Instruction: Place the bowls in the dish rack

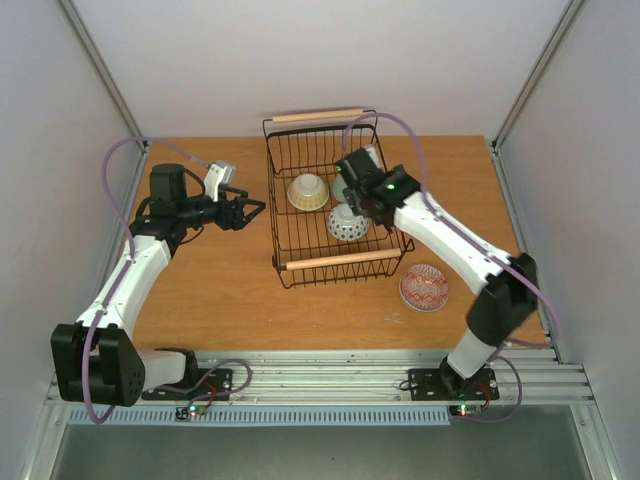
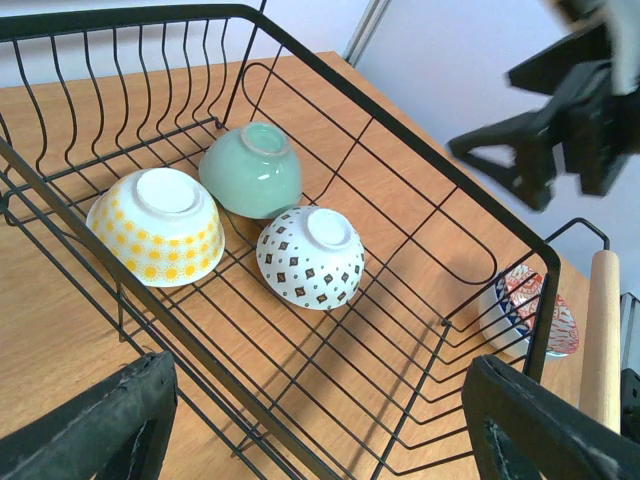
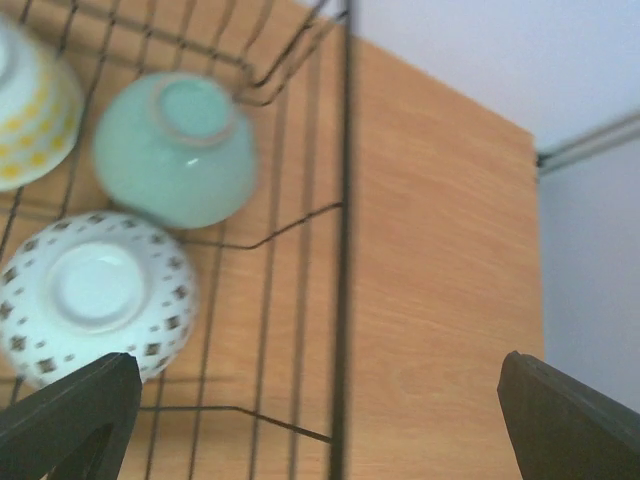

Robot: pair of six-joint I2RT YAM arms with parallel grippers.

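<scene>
The black wire dish rack (image 1: 273, 190) stands mid-table. Three bowls lie upside down in it: a cream bowl with yellow flowers (image 2: 160, 225), a pale green one (image 2: 252, 170) and a white one with dark dots (image 2: 310, 256). A blue-and-red patterned bowl (image 1: 424, 287) sits upright on the table, right of the rack. No plain whitish bowl is in view. My left gripper (image 1: 255, 211) is open and empty just left of the rack. My right gripper (image 1: 362, 190) is open and empty above the rack's right side, near the green bowl (image 3: 175, 150) and the dotted bowl (image 3: 95, 295).
The rack has wooden rod handles at its far end (image 1: 318, 116) and near end (image 1: 340, 260). Bare wooden table lies left of the rack and along the front. Grey walls close in the table on three sides.
</scene>
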